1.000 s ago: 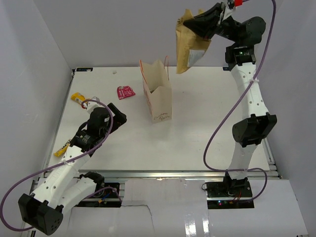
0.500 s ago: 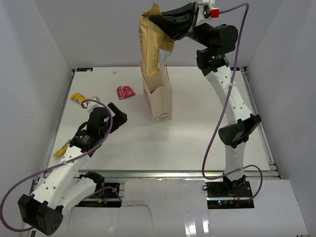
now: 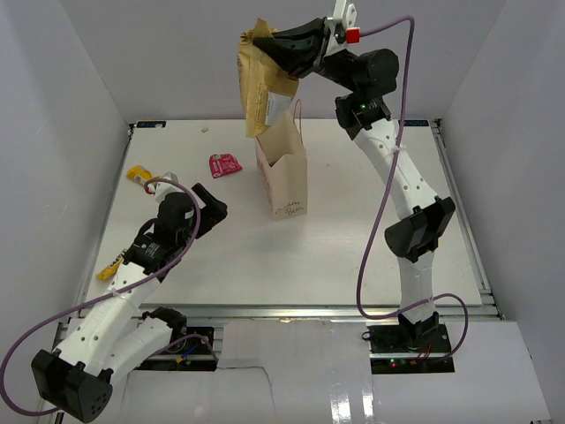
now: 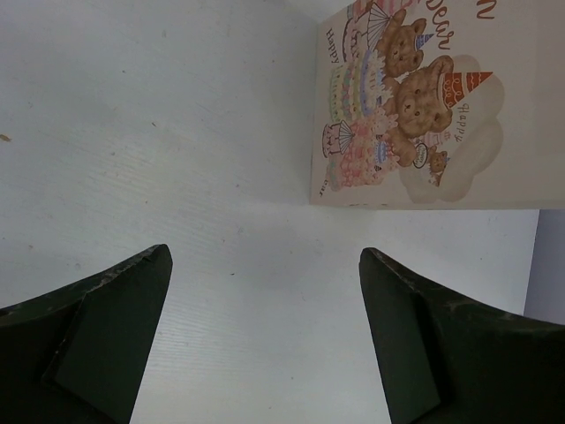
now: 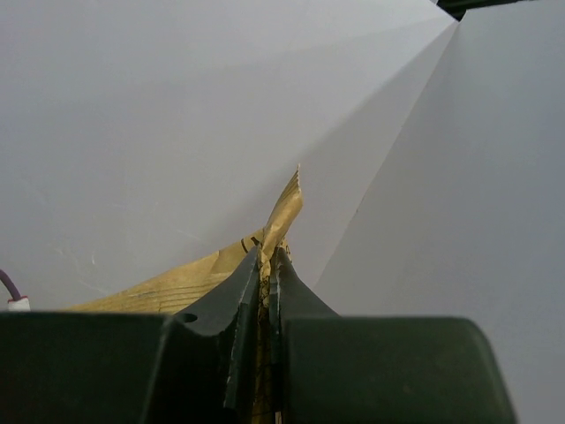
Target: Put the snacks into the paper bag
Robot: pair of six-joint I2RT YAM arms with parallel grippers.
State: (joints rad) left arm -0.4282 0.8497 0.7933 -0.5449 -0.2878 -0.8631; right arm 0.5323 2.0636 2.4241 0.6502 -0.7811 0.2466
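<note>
High in the upper middle of the top view, the right hand (image 3: 272, 42) is clamped on the top edge of the brown-gold pouch (image 3: 259, 88); the pouch hangs down with its lower end just at the left rim of the paper bag (image 3: 287, 181); the bag stands upright and open near the centre of the tabletop (image 3: 353, 230); the left hand (image 3: 210, 208) sits low at the left, spread wide and holding nothing, facing the bag's bear-printed side; a red wrapper (image 3: 224, 164) and a yellow wrapper (image 3: 139, 175) lie at upper left, well apart from the bag.
</note>
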